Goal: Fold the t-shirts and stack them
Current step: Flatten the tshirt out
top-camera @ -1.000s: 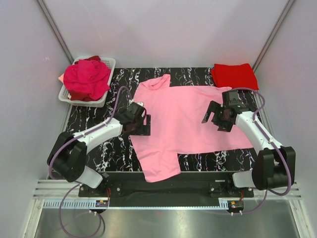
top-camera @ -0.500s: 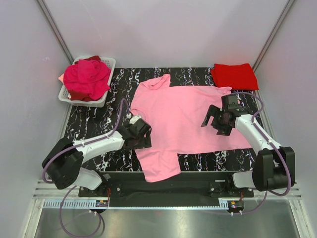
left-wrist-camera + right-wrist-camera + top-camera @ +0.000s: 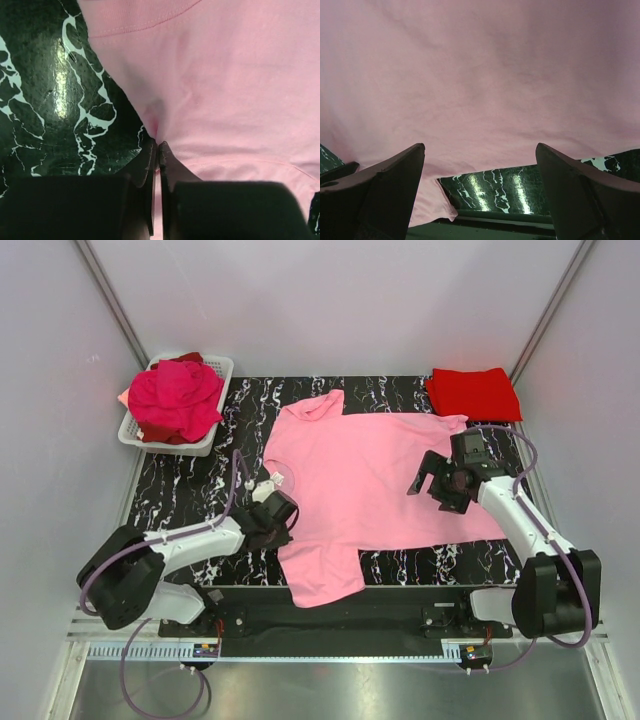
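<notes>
A light pink t-shirt (image 3: 370, 475) lies spread flat on the black marbled table (image 3: 190, 490), with its collar toward the left. My left gripper (image 3: 284, 524) sits low at the shirt's left edge near the sleeve. Its jaws are shut on a pinch of the light pink t-shirt (image 3: 210, 75), seen at the left gripper (image 3: 158, 144) in the wrist view. My right gripper (image 3: 432, 480) hovers open over the shirt's right part. In the right wrist view, the right gripper (image 3: 480, 147) stands wide with nothing between its fingers above the pink fabric (image 3: 480, 75). A bright red t-shirt (image 3: 473, 393) lies folded at the back right.
A white mesh basket (image 3: 220, 368) at the back left holds a heap of magenta and dark red t-shirts (image 3: 175, 400). Grey walls close in the table on both sides and at the back. A metal rail runs along the near edge.
My left gripper has moved nearer along the shirt's left edge, dropped down and shut on the pink fabric. The right gripper has stayed open, shifting only slightly.
</notes>
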Available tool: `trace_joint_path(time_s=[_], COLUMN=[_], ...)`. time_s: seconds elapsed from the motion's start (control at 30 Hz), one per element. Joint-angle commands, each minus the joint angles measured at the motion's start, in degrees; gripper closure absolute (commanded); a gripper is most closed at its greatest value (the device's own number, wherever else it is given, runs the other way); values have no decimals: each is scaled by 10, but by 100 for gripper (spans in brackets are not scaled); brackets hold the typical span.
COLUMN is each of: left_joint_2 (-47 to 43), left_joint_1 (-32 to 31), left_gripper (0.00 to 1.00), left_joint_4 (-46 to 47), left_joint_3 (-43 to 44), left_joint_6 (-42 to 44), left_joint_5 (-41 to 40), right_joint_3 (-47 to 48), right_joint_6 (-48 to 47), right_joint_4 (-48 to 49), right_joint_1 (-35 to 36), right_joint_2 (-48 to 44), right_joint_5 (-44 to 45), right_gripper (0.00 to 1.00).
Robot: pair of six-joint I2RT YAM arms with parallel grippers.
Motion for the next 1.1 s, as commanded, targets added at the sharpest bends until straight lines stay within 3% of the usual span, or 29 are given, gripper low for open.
trace_joint_path(time_s=[0.0, 0.17, 0.2, 0.33, 0.37, 0.5, 0.53, 0.63, 0.8, 1.0, 1.07], left_joint_2=[-41, -186, -287, -347, -360, -365, -358, -269, -100, 164, 218], left_joint_1=[-6, -8, -9, -10, -10, -14, -14, -14, 25, 162, 177], left_gripper=[100, 100, 100, 94, 88, 46, 30, 20, 19, 28, 30], left_joint_4=[-46, -170, -241, -305, -312, -332, -340, -327, -212, -106, -94], left_joint_3=[-31, -35, -33, -24, -18, 23, 39, 111, 263, 468, 521], left_joint_6=[-28, -80, -113, -126, -123, -93, -82, -33, 136, 246, 265], left_joint_5=[-5, -42, -52, -46, -36, -47, -60, -122, -169, -52, -37], right_joint_3=[1, 2, 0, -3, -5, -24, -32, -78, -152, -265, -276], right_joint_6=[-6, 0, 13, 25, 27, 30, 32, 39, 59, 114, 116], right_joint_4=[-10, -26, -33, -38, -38, -35, -18, 48, 164, 301, 309], right_joint_1=[2, 2, 2, 2, 2, 2, 2, 6, 43, 70, 70], right_joint_2=[-30, -46, -53, -61, -65, -82, -87, -113, -144, -203, -213], right_joint_5=[-5, 3, 12, 9, 8, 0, -8, -63, -92, -82, -74], right_gripper=[0, 0, 0, 0, 0, 0, 0, 1, 1, 2, 2])
